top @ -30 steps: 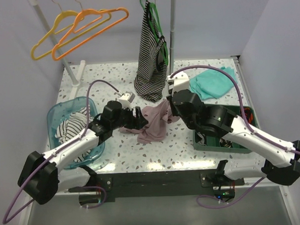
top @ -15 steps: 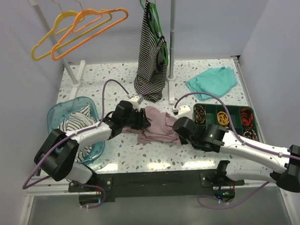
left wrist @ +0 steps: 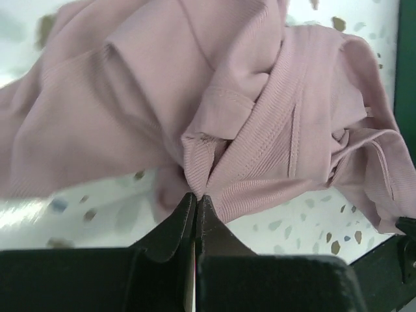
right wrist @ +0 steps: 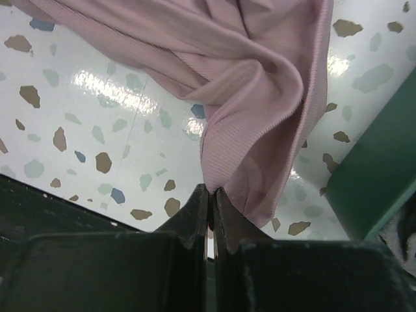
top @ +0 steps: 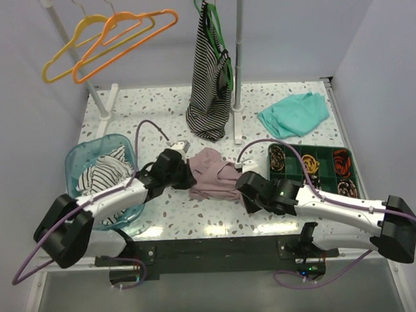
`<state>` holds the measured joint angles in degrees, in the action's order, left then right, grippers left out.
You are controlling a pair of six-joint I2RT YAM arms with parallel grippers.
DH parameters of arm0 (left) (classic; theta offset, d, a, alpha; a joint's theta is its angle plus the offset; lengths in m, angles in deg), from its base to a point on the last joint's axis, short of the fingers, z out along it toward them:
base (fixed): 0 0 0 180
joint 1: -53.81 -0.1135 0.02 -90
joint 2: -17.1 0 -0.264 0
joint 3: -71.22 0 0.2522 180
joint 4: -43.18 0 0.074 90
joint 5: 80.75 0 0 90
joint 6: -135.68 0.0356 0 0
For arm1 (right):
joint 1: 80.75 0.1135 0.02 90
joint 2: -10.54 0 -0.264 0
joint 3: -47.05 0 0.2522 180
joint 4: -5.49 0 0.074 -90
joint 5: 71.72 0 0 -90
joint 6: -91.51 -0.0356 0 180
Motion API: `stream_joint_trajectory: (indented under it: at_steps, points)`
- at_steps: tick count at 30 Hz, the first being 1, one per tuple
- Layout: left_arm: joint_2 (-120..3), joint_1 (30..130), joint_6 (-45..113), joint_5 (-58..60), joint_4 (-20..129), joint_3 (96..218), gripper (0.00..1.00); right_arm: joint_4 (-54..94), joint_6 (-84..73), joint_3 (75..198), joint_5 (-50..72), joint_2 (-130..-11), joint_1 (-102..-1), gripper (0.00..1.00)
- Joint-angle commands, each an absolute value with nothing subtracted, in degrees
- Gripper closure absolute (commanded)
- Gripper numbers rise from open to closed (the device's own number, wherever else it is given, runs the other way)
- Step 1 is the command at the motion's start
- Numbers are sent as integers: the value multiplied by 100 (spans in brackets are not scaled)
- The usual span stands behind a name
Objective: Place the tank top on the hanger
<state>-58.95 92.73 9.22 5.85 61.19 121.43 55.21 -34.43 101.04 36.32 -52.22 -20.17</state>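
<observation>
The pink tank top (top: 212, 173) lies bunched on the speckled table between both arms. My left gripper (top: 186, 176) is shut on a fold at its left edge; the wrist view shows the fabric (left wrist: 260, 149) pinched at the tips of my left gripper (left wrist: 196, 196). My right gripper (top: 242, 187) is shut on the cloth's lower right edge, and the hem (right wrist: 253, 149) runs into the tips of my right gripper (right wrist: 211, 190). The orange hanger (top: 123, 37) hangs on the rail at the back left, far from both grippers.
A yellow hanger (top: 65, 57) hangs beside the orange one. A striped top (top: 210, 80) hangs on a green hanger (top: 212, 14) at a post. A teal cloth (top: 294, 114) lies back right. A blue basket (top: 80, 161) stands left, a green tray (top: 346, 165) right.
My left gripper closed on the tank top's left fold. The right arm dropped low and drew the cloth toward the front; the garment now lies flatter and more bunched.
</observation>
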Motion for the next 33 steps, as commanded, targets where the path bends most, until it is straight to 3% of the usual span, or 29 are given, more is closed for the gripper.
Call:
stream_joint_trajectory:
  at_steps: [1,3,4,6,8,10,12,17,20,29,33]
  points:
    - [-4576,9266,-140,1795,7398,11488,100,5282,-3330,9888,3278,-5073,-2019,100]
    - [-4074,9275,-134,1804,7443,11390,100,5256,-3303,9800,3042,-5020,-2028,99]
    - [-4012,9275,66,1760,7391,11442,78,5151,-3259,9773,2989,-5037,-2028,96]
    - [-4090,9284,331,1690,7347,11687,48,5106,-3233,9755,2786,-5124,-2028,92]
    - [-4230,9275,849,1445,7102,12091,38,5019,-3276,9747,2716,-5230,-2028,85]
    - [-4354,9284,1339,1225,6733,12529,34,4949,-3434,9712,2821,-5169,-2028,67]
    - [-4879,9310,1614,978,6879,13213,37,4913,-3575,9650,2995,-4941,-2028,49]
    - [-6198,9661,2212,1047,7038,13937,49,5115,-4032,9668,3471,-4563,-2019,36]
    - [-6823,9880,2397,1355,7381,14377,56,5369,-4339,9641,3726,-4466,-2019,35]
    - [-7623,10285,2547,2004,7628,14738,53,5432,-5052,9351,4052,-4403,-2028,34]
    - [-7633,10303,2372,2322,7540,14624,59,5099,-5192,9184,3956,-4658,-2019,37]
